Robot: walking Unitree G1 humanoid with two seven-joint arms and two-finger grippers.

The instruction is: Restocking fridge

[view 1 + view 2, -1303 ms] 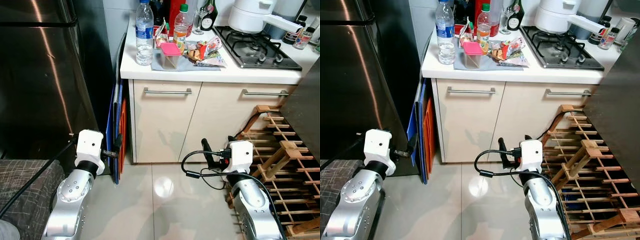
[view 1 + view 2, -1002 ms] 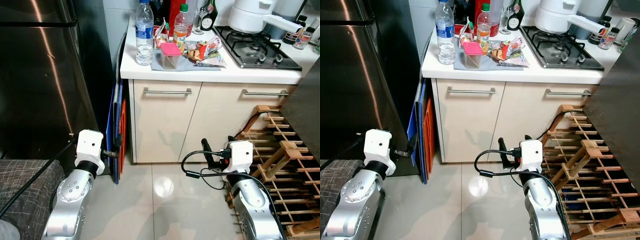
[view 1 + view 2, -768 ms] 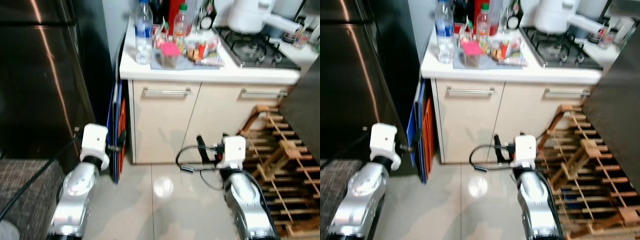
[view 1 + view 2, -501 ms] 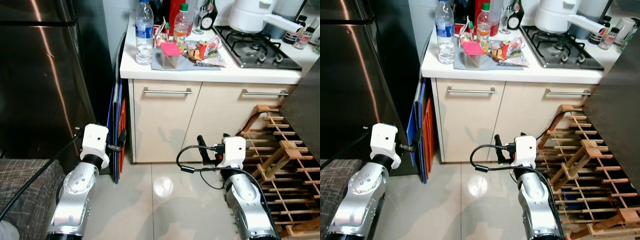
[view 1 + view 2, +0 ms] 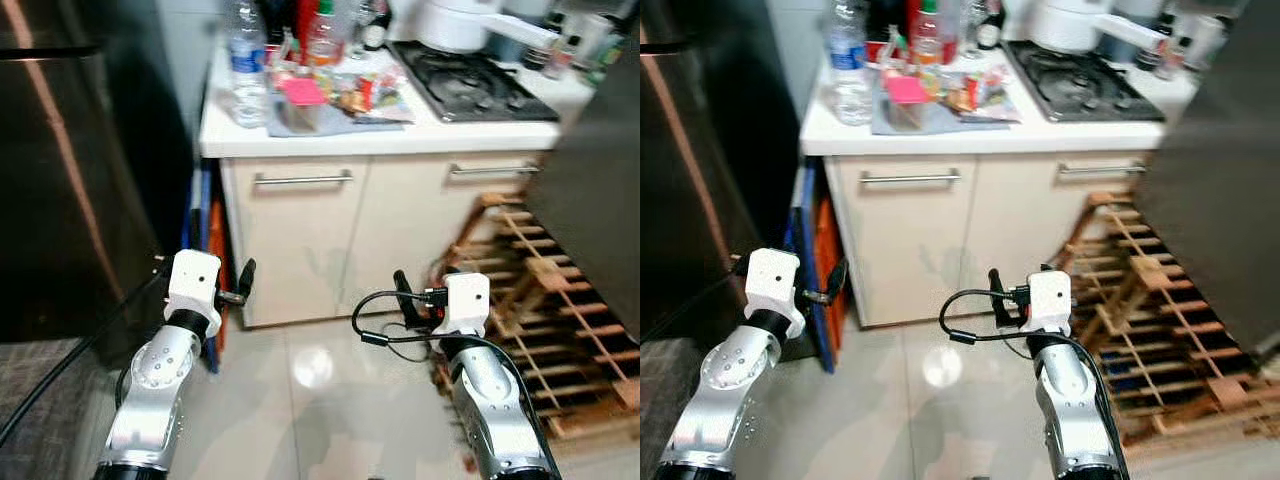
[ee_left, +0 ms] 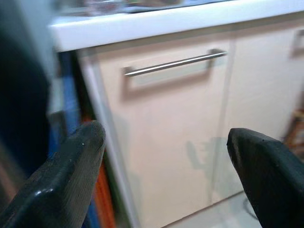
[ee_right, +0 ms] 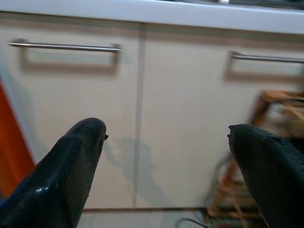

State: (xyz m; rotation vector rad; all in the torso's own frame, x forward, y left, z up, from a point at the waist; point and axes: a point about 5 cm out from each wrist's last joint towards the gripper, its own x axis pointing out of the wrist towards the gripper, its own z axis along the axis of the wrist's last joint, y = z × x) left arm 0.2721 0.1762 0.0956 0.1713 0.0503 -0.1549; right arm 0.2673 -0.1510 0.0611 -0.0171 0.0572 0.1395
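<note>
View has swung right since a moment ago, fridge point(image 5: 60, 170) sliding to left edge, counter bottle point(image 5: 247, 75) upper left; my left gripper point(image 6: 166, 156) and right gripper point(image 7: 166, 156) both spread, empty, nothing restocked yet.

Right end effector point(image 7: 166, 166) fingers spread wide, empty, facing cream cabinet doors point(image 7: 137, 109) with bar handles point(image 7: 64, 46); white worktop point(image 7: 152, 14) edge above.

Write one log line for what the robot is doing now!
phase: facing counter | left gripper: open, empty, low | right gripper: open, empty, low | fridge: shut | pink-lidded box: on counter
</note>
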